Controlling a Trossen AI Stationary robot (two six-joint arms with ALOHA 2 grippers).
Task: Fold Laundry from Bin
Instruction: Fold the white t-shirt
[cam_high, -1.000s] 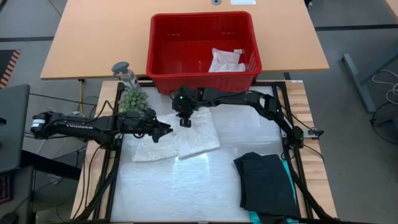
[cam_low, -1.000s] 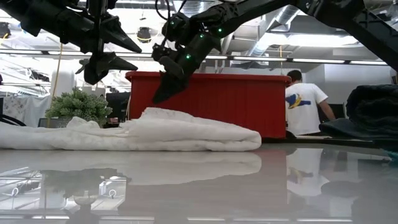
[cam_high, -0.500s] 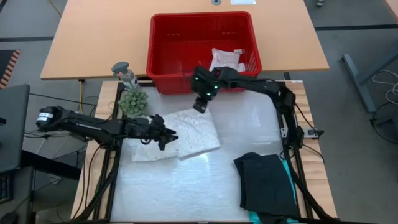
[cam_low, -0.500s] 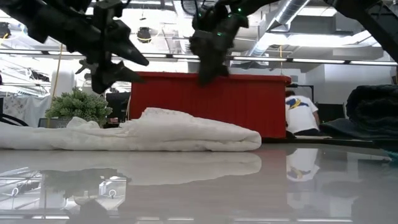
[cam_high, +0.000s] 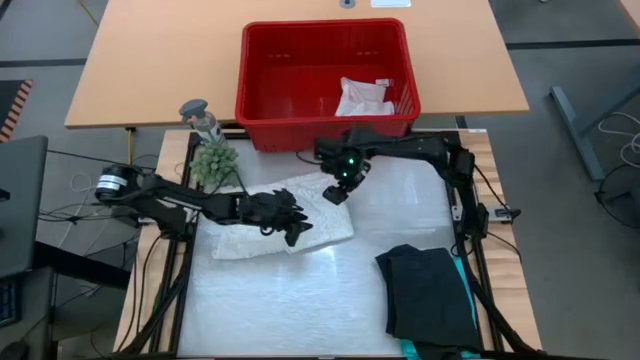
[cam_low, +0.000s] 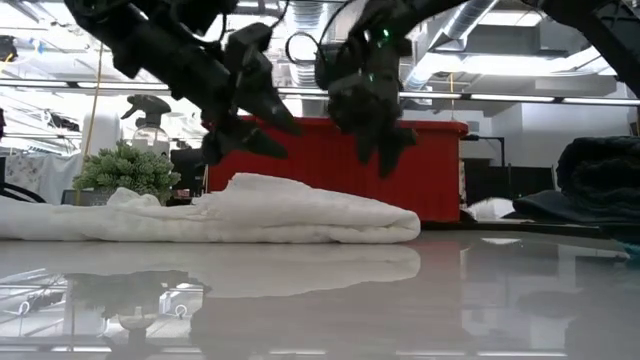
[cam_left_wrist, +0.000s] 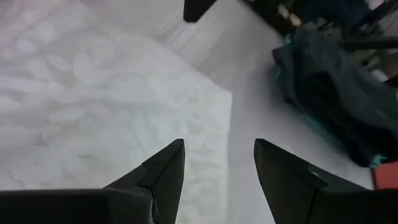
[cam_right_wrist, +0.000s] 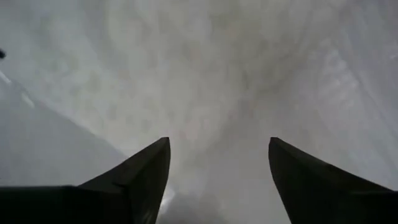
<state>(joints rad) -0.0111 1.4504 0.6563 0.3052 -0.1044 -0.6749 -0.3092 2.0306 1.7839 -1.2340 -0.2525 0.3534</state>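
Laundry's white lacy top (cam_high: 285, 220) lies folded on the table (cam_high: 330, 290) before the red bin (cam_high: 325, 75). Left gripper (cam_high: 297, 232) and right gripper (cam_high: 336, 192) hover over it, fingers apart, holding nothing.

A tan wooden bench (cam_high: 150, 70) stands on grey floor (cam_high: 580, 60). Just beside its near edge are a small green plant (cam_high: 214, 160) and a spray bottle (cam_high: 200, 116). Beyond the plant, ceiling ducts (cam_low: 480, 20) run overhead.
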